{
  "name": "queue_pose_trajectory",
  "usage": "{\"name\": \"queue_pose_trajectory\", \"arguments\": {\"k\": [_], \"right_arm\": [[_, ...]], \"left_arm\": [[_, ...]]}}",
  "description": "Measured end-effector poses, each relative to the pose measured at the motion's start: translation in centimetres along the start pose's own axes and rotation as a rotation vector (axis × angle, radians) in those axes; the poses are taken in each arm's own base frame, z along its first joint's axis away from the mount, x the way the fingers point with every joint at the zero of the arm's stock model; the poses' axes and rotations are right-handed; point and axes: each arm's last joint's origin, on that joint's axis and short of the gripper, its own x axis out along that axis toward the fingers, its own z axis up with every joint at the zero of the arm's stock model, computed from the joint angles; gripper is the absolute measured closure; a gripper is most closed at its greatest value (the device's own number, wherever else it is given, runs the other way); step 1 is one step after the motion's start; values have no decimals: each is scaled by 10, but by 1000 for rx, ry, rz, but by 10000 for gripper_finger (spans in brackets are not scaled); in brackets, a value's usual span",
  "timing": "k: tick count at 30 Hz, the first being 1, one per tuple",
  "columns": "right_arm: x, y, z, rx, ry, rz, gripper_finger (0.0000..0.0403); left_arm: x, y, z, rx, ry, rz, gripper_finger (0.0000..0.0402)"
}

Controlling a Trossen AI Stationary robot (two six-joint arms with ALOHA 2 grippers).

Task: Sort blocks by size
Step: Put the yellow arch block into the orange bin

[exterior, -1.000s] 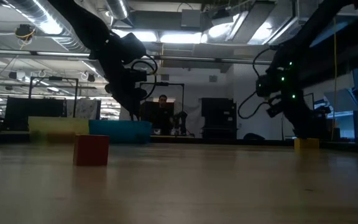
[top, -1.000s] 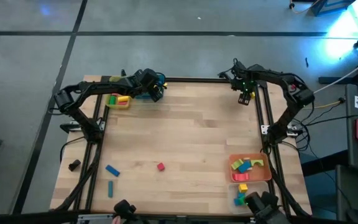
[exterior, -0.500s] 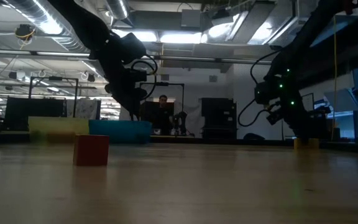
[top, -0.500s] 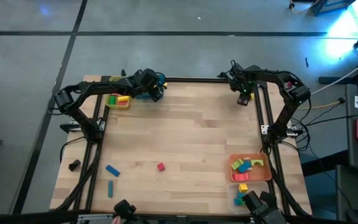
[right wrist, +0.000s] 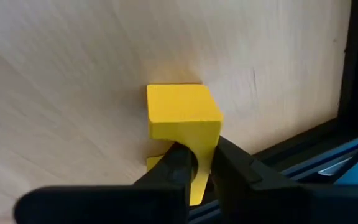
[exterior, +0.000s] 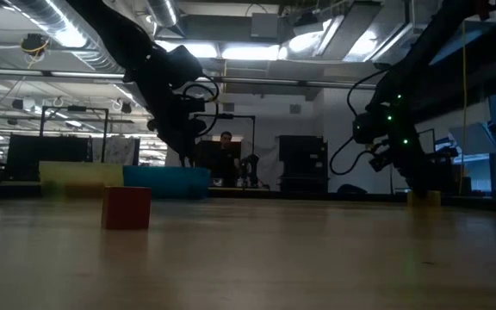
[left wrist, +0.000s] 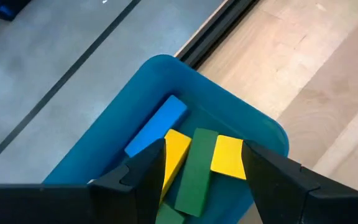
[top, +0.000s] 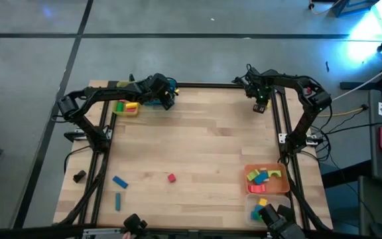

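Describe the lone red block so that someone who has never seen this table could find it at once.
Start from the wooden table seen from above and go to its near half, left of the orange tray. The red block sits alone on bare wood there, a small cube. Its nearest neighbours, two blue blocks further left, are long bars; it is the only red piece lying loose.

Two matte-black jointed arms, looped black cables along their links, green indicator lights on the right arm's wrist, left tool (left wrist: 197, 180) and right tool (right wrist: 197, 171) — dark, blunt, angular fingers
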Motion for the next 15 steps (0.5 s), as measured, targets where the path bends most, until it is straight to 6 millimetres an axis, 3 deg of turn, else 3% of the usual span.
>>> {"name": "queue_pose_trajectory", "arguments": {"k": [6,15], "right_arm": [[-5,-2,0,-6,17,10,369],[-33,-13,4,40,-1,71,369]], "left_arm": [[0,0,0,0,0,0,205],[0,0,0,14,0,-1,205]]}}
